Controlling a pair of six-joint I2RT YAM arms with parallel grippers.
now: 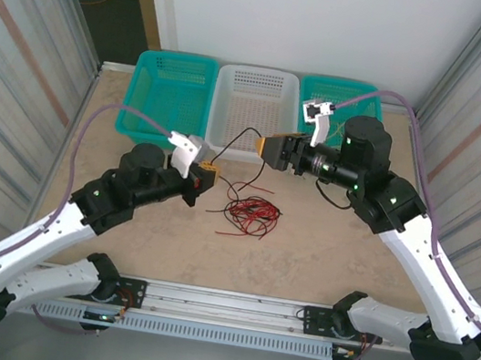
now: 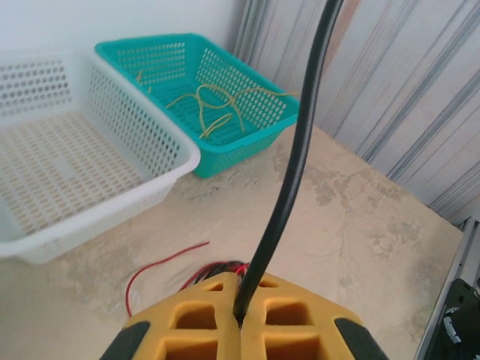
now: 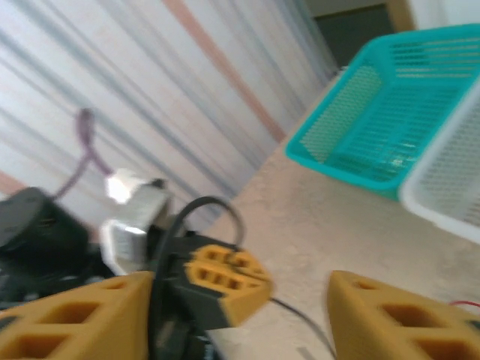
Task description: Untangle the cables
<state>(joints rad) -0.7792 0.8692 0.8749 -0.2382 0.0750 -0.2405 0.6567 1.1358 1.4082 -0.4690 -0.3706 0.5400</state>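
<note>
A black cable (image 2: 292,150) rises steeply from my left gripper (image 2: 241,319), whose yellow jaws are shut on it. In the top view the left gripper (image 1: 208,175) sits left of a heap of red and black cables (image 1: 251,214) on the table, and the black cable (image 1: 247,130) arcs up towards my right gripper (image 1: 266,146). The right gripper (image 3: 240,315) is open, its yellow fingers (image 3: 75,319) far apart. The blurred black cable (image 3: 217,204) loops beside its left finger. A red cable (image 2: 161,266) lies on the table behind my left fingers. Pale yellow cables (image 2: 217,101) lie in a teal basket.
Three baskets line the back edge: a teal basket (image 1: 172,95) on the left, a white basket (image 1: 252,113) in the middle, a teal basket (image 1: 351,97) on the right. Corrugated walls flank the table on both sides. The right arm reaches over the white basket's front.
</note>
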